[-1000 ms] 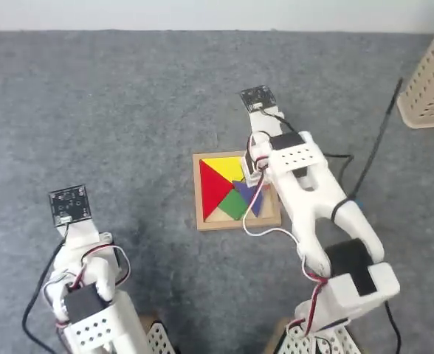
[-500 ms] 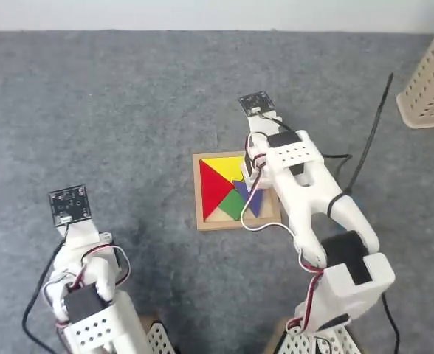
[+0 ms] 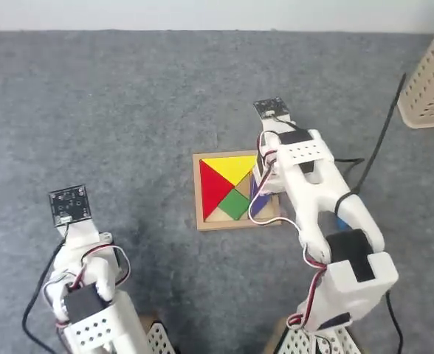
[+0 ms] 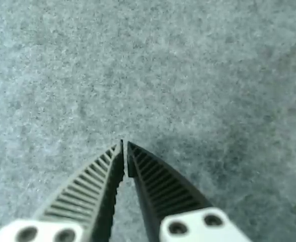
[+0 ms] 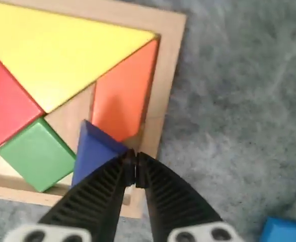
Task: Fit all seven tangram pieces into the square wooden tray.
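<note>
Counting five pieces (image 5: 62, 55) in tray (image 5: 170, 60); left pincer (image 4: 124, 146), right pincer (image 5: 133, 155) both together.

Red triangle (image 5: 7, 111), yellow triangle (image 5: 62, 55), green square (image 5: 37, 154).

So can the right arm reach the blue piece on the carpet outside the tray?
Probably yes. The blue piece lies on bare carpet beside the tray, close to the right pincer, nothing between. The pincer is shut over the tray's dark blue triangle, so it must open first.
</note>
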Robot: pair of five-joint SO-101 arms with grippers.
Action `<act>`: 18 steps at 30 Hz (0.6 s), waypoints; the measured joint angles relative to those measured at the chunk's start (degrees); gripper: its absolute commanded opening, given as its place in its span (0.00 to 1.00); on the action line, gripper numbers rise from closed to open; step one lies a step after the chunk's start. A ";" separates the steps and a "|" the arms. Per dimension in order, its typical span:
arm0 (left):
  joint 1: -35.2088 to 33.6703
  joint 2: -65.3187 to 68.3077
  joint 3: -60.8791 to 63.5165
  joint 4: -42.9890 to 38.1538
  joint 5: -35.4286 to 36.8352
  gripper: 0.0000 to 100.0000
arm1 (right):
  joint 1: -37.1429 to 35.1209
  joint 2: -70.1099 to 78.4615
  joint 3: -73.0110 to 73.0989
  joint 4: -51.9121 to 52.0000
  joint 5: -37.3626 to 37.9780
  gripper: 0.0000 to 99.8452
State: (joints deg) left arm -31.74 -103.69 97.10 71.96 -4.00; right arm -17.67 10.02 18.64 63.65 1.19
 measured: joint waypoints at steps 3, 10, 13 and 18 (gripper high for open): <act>0.00 0.00 0.00 0.00 0.00 0.01 | 0.18 -0.18 0.70 0.26 0.00 0.01; 0.00 0.00 0.00 0.00 0.00 0.01 | -0.88 -11.87 6.86 -2.29 -0.53 0.01; 0.00 0.00 0.00 0.00 0.00 0.01 | -5.54 -17.32 9.41 -4.66 -0.53 0.01; 0.00 0.00 0.00 0.00 0.00 0.01 | -13.01 -17.58 9.85 -8.35 1.41 0.01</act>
State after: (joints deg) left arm -31.74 -103.69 97.10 71.96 -4.00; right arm -30.68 -7.56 28.48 55.30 2.59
